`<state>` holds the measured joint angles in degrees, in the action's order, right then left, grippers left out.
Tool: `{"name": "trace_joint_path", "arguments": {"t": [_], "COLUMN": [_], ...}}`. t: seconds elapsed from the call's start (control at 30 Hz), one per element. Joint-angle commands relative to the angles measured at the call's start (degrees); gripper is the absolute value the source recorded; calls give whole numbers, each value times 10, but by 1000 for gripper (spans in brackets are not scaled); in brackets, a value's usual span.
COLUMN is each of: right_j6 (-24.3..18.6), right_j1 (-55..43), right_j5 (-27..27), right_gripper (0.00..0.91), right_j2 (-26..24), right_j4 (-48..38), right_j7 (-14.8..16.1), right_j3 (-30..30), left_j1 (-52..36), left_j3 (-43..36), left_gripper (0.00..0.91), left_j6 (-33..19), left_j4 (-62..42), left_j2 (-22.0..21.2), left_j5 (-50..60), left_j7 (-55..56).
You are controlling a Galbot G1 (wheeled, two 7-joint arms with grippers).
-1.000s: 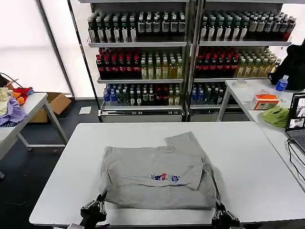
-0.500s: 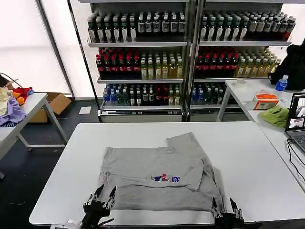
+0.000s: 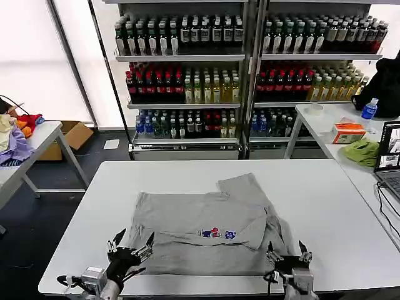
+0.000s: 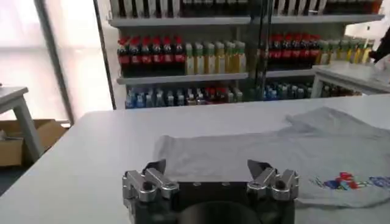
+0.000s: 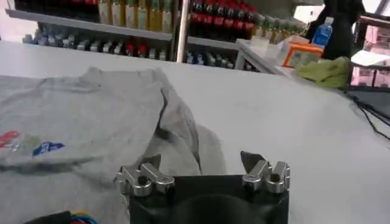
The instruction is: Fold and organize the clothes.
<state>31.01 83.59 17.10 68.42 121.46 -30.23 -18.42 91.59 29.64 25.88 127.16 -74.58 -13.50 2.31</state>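
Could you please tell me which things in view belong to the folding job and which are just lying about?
Part of the job:
- grey T-shirt, partly folded on the white table
- left gripper, open, at its near left corner
- right gripper, open, at its near right corner

Just lying about:
- lime-green cloth
- orange box
- laptop
- coloured fabrics on the left table
- bottle shelves

Bright, even light overall. Strong backlight from translucent wall panels point(image 3: 75, 62) behind the shelves point(image 3: 187, 81), blown out to white at upper left. White worktop point(image 3: 350, 206) evenly lit, mild sheen, no hard glare. Soft shadow only under folds of the grey shirt point(image 3: 206, 231). Head view sharp. Both wrist views softer, w/ shelves in bkgd slightly out of focus; shirt print point(image 5: 30, 143) smeared.
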Motion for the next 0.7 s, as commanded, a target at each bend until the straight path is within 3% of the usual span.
{"name": "trace_joint_path", "arguments": {"t": [0.03,0.7], "right_j6": [22,23], "right_j1": [-126,-327], "right_j5": [3,29], "right_gripper": [907,907], "right_j2": [4,54], "right_j4": [-74,-252], "right_j7": [5,14], "right_j3": [15,59], "left_j1": [-49,-168], "left_j3": [1,-23], "left_gripper": [907,907], "left_j6": [7,45], "left_j4": [-34,-131], "left_j2": [3,29], "left_j5": [-14,-63], "left_j7": [-1,-7]}}
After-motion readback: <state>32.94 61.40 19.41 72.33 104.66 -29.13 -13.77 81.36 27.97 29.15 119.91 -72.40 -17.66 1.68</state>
